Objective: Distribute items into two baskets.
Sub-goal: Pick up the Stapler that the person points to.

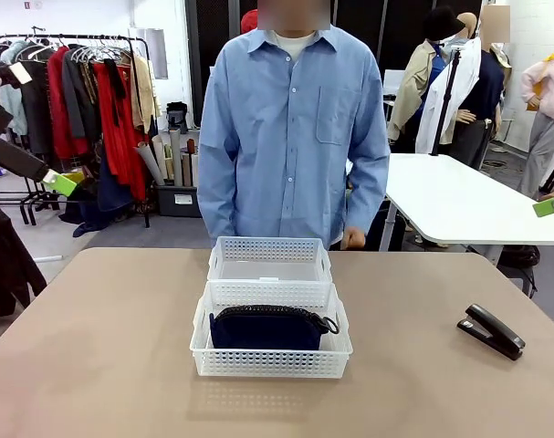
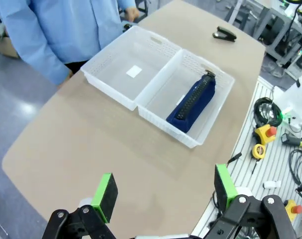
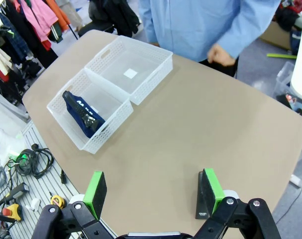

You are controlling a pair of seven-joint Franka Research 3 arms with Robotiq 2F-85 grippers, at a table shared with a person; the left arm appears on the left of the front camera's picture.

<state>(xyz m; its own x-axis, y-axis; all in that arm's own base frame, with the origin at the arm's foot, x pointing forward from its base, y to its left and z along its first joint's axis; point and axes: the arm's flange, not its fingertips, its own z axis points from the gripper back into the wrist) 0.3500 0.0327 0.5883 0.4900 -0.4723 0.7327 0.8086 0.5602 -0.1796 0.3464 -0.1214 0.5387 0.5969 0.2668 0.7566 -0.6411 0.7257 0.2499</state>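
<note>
- Hovering high above the table's near edge, the left gripper (image 2: 164,188) points down at the tabletop (image 2: 81,144), green pads wide apart, nothing between them.
- Right gripper (image 3: 153,189) is likewise raised over the table's right part, jaws apart, holding nothing.
- Front view cuts both arms off at the picture edges; little beyond a green pad (image 1: 62,182) of each is visible.
- Near basket (image 1: 272,363) holds the navy zip pouch (image 1: 267,328), standing on edge, zip uppermost; the basket wall screens its lower part.
- Pouch lettering is too small to read.
- Black stapler (image 1: 492,330) lies on bare table, well apart to the right of the baskets.
- Far basket (image 1: 269,248) touches the near one; a small white patch (image 2: 134,71) lies on its floor, nature unclear.
- Person's hand (image 1: 353,239) hangs at the far edge.
</note>
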